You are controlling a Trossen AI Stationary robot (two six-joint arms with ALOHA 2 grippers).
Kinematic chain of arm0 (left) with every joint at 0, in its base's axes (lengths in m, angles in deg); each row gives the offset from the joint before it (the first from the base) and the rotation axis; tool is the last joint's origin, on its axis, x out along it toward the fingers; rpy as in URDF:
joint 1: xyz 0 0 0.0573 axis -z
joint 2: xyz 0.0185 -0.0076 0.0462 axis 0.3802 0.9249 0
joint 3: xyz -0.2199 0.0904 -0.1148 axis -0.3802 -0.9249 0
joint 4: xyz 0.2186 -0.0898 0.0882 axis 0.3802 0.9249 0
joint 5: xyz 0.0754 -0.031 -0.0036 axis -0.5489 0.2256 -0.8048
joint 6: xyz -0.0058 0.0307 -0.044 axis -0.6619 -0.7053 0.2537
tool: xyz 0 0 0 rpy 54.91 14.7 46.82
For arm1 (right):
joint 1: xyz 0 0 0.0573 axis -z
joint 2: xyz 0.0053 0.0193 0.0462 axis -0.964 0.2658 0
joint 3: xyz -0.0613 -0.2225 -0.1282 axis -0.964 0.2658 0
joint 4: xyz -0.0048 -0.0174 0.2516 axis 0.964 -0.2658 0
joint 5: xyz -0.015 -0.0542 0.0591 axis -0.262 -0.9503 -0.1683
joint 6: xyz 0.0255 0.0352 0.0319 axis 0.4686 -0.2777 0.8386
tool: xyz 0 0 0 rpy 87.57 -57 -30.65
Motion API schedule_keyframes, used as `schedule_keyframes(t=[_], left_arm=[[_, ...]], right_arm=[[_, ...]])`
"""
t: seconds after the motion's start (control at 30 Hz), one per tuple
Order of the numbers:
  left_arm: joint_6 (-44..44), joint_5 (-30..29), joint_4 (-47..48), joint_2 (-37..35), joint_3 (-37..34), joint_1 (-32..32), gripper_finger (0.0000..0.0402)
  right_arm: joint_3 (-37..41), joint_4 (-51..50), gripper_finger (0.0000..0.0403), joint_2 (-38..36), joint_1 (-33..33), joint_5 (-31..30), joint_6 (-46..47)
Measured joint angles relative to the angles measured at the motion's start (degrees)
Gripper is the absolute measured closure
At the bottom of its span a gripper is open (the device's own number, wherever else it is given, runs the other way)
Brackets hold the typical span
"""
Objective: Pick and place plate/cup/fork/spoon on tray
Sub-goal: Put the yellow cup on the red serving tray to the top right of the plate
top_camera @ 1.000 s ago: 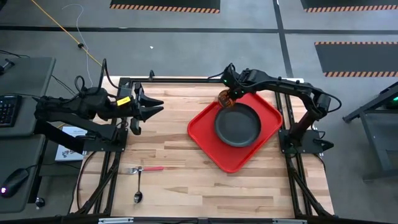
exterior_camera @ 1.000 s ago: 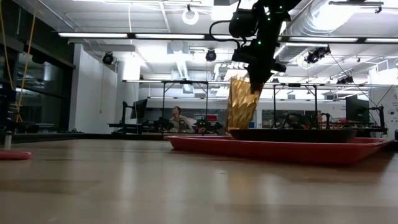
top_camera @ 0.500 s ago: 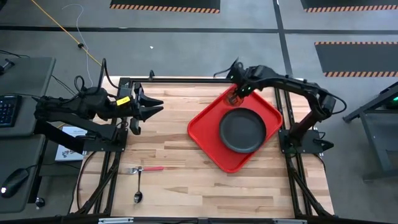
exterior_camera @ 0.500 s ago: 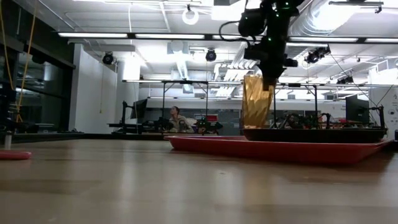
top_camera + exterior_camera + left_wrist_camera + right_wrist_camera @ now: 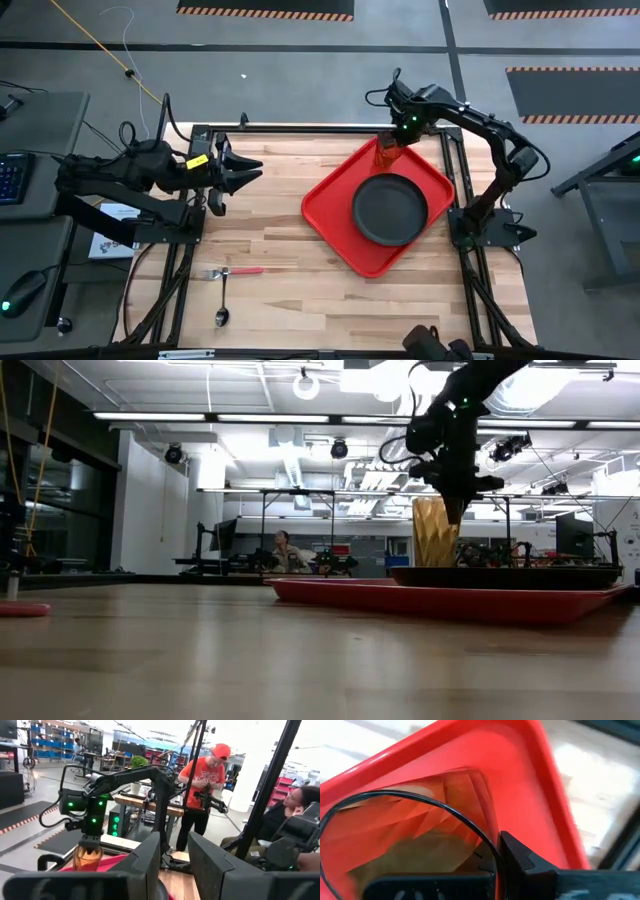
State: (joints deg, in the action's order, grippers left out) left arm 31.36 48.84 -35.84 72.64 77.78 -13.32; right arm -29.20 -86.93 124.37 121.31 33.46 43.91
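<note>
The amber ribbed cup (image 5: pixel 387 153) stands upright over the far corner of the red tray (image 5: pixel 335 235), held by my right gripper (image 5: pixel 394 142), which is shut on it. It also shows in the low view (image 5: pixel 435 532); the plate hides its base there. The dark plate (image 5: pixel 390 210) lies flat in the tray. The red-handled fork (image 5: pixel 238 271) and the dark spoon (image 5: pixel 222 303) lie on the table near the front left. My left gripper (image 5: pixel 250 170) is open and empty at the table's left edge. My right gripper holds the cup by its rim (image 5: pixel 487 842), on the side toward the table's right edge. One finger (image 5: pixel 520 860) is outside the wall and the other seems to be inside. The fingers come from above, pointing down. Whether its base touches the tray, I cannot tell.
The tray lies turned like a diamond at the table's right half, and the plate fills its middle. Bare wood (image 5: pixel 270 230) lies between the tray and the cutlery. People stand beyond the table in the left wrist view (image 5: pixel 202 795).
My right gripper has carried the cup toward the table's right edge, along the tray's far side, and lowered it a little. The cup was tilted and now stands upright. The plate has slid a little toward the tray's right side.
</note>
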Motion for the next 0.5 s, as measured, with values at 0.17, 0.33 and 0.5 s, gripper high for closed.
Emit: schedule_keyframes(t=[0.17, 0.33, 0.5], left_arm=[[0.5, 0.01, -0.11, 0.0, 0.0, 0.0, 0.0312], [2.98, 0.0, -0.29, 0.0, 0.0, -0.01, 0.0312], [3.27, 0.0, -0.27, 0.0, 0.0, 0.01, 0.0312]], right_arm=[[-0.11, 1.81, 0.0403, 1.37, 1.14, -0.5, 0.75], [-0.13, 2.35, 0.0403, 2.01, 2.48, -0.08, 2.62], [-0.13, 2.66, 0.0397, 2.05, 2.53, 0.01, 3.1]])
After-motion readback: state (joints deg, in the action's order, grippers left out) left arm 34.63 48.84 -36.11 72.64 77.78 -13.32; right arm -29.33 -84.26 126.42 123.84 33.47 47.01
